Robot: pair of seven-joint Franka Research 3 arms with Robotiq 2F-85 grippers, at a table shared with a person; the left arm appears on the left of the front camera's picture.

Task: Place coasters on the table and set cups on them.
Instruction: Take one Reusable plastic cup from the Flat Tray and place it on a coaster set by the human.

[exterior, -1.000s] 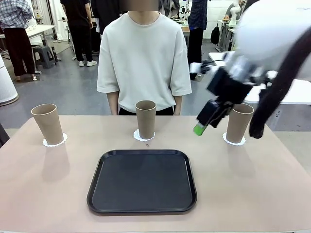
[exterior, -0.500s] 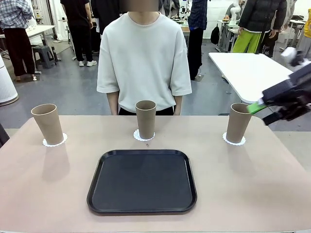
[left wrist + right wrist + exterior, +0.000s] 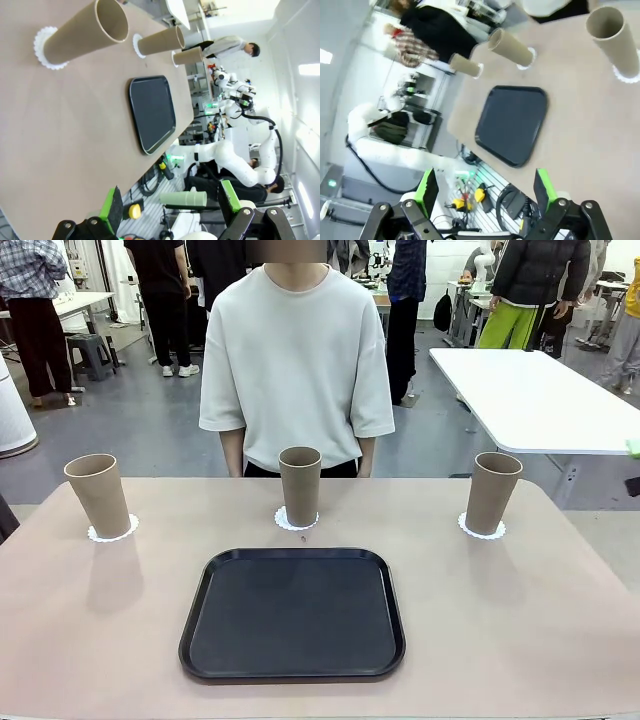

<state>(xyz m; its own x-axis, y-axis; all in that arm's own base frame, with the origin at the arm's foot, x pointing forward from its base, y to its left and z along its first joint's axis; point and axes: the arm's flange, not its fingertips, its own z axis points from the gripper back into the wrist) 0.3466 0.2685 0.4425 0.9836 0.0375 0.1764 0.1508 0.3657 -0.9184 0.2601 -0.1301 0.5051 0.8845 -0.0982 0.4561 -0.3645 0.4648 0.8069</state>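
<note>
Front view: three cups (image 3: 300, 484) upright on coasters (image 3: 482, 530) along table (image 3: 520, 640) far edge | left gripper (image 3: 167, 209), right gripper (image 3: 484, 192) wide open, empty | risk: tall cups tip if bumped

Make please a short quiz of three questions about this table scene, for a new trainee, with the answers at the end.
1. How many cups stand on the table?
2. True or false: the black tray holds one cup.
3. What lies under the right cup? A) a napkin B) a white coaster C) nothing

Key
1. Three: the left cup, the middle cup and the right cup.
2. False: the tray carries nothing; all cups stand beyond it.
3. B: the right coaster, like the left coaster and the middle coaster.
</note>
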